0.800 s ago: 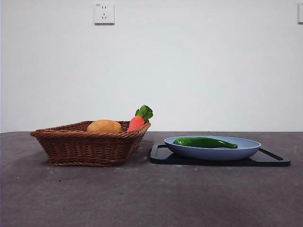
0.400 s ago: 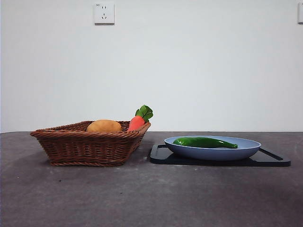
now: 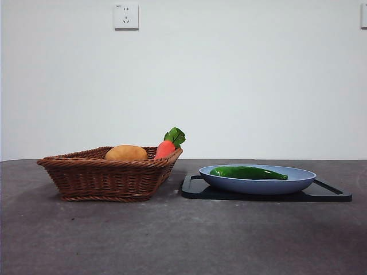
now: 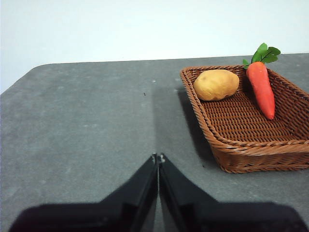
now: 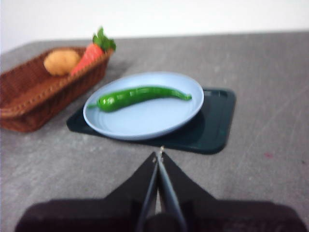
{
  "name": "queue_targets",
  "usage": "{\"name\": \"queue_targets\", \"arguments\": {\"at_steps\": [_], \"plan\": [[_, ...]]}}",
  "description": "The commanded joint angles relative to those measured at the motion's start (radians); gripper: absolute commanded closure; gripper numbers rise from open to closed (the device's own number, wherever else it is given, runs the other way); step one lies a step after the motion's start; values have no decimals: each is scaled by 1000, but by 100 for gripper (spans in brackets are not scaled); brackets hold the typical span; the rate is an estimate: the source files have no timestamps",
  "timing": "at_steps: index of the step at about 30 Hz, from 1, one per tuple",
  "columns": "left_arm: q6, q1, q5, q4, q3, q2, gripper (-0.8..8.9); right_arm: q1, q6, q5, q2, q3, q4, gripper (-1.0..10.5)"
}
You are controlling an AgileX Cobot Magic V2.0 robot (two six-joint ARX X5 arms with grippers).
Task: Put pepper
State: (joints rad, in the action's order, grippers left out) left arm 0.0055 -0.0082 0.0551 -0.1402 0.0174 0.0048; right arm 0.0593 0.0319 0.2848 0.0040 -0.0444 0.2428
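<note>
Glossy dark-green slender pepper [image 3: 248,172] lying flat across round pale-blue plate [image 3: 298,182], right of woven brown wicker basket [image 3: 103,177]. Right gripper [image 5: 159,155] pressed together near plate, image slightly blurred; left gripper [image 4: 158,157] likewise, waiting. Best: spread jaws, descend over pepper's thicker middle, probably crosswise.
</note>
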Motion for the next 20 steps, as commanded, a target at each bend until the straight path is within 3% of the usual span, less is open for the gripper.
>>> {"name": "queue_targets", "arguments": {"at_steps": [1, 3, 20], "plan": [[-10, 3, 0, 12, -10, -3, 805, 0, 48, 0, -5, 8, 2, 943], [-10, 3, 0, 12, -10, -3, 805, 0, 95, 0, -5, 8, 2, 943], [-10, 3, 0, 12, -10, -3, 805, 0, 94, -3, -3, 7, 2, 943]]}}
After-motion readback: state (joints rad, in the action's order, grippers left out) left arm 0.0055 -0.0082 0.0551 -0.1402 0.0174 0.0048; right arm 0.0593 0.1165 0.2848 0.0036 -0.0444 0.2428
